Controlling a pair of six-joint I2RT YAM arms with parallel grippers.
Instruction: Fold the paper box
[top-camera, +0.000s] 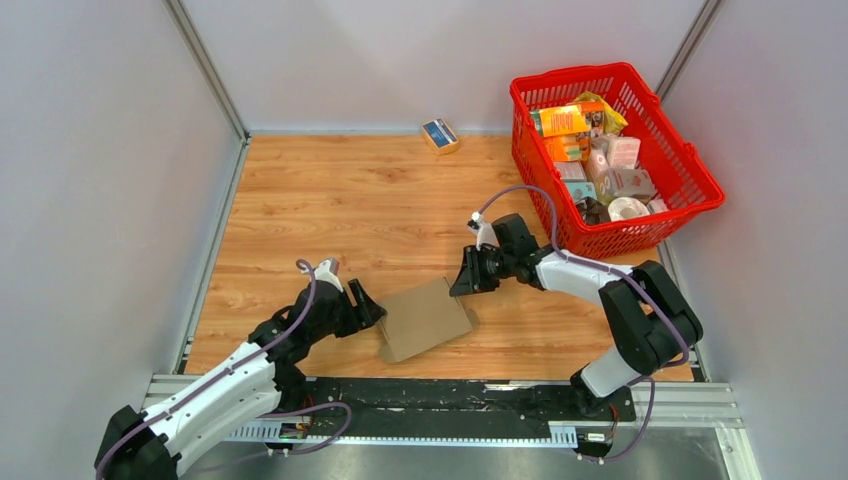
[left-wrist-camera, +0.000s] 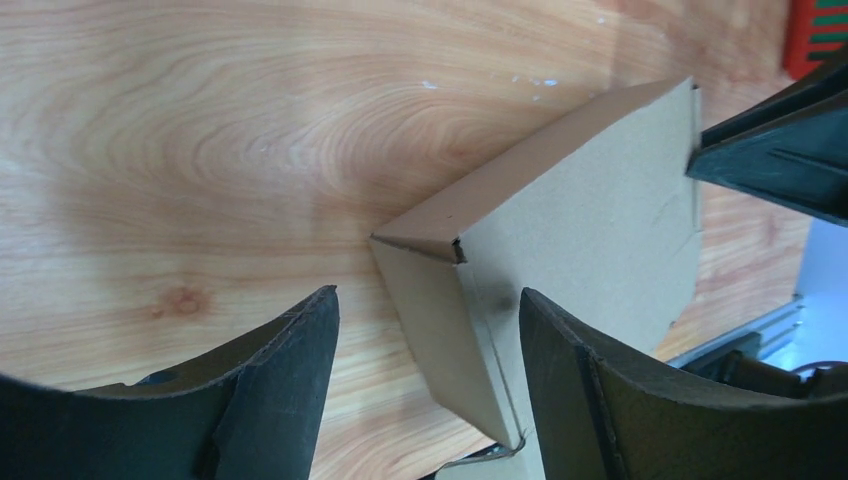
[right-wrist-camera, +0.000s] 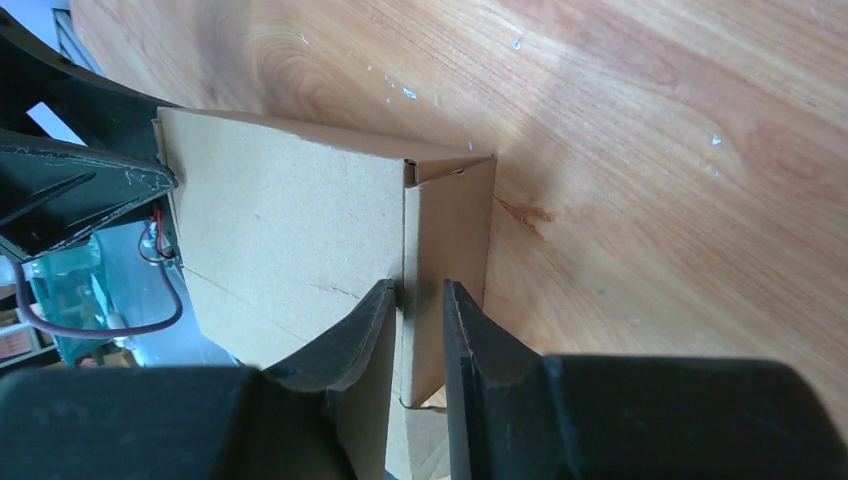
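The paper box is a plain brown cardboard blank, partly folded, lying on the wooden table near the front edge. My left gripper is open at its left end. In the left wrist view a raised side wall of the box stands between the spread fingers, touching neither. My right gripper is at the box's far right corner. In the right wrist view its fingers are pinched on the box's upright side flap. Each gripper shows in the other's wrist view.
A red basket full of colourful packages stands at the back right. A small blue-and-tan box lies at the table's back edge. Grey walls enclose the table, and a metal rail runs along the front.
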